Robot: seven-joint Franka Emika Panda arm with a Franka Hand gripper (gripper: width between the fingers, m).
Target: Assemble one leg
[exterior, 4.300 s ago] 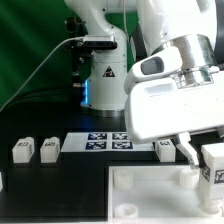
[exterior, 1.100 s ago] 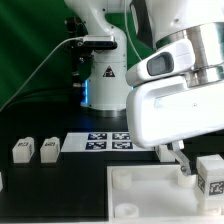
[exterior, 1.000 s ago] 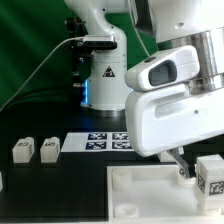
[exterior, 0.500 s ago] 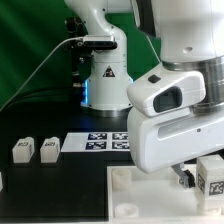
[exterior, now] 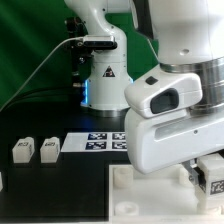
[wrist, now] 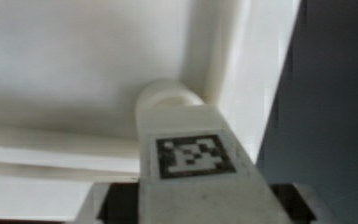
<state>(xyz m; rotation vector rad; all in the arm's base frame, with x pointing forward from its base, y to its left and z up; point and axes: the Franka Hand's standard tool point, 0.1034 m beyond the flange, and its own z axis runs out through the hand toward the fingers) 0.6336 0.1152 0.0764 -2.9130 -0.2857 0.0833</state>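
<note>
My gripper (wrist: 197, 205) is shut on a leg (wrist: 194, 150), a chunky white block with a black-and-white tag on its face. The leg points down at the round corner socket (wrist: 172, 95) of the large white panel (wrist: 69, 60), and its far end looks to be touching the socket. In the exterior view the gripper (exterior: 208, 178) holds the leg (exterior: 213, 176) low over the panel (exterior: 150, 200) at its corner on the exterior view's right. The picture's right edge cuts off part of the leg there.
Two more legs (exterior: 22, 150) (exterior: 49, 148) stand on the black table at the exterior view's left. A third shows at the left edge (exterior: 2, 180). The marker board (exterior: 100, 141) lies behind the panel. The arm's base (exterior: 100, 75) stands at the back.
The hand has come down with the leg in it, bringing the leg lower toward the panel's corner. The other legs have not moved.
</note>
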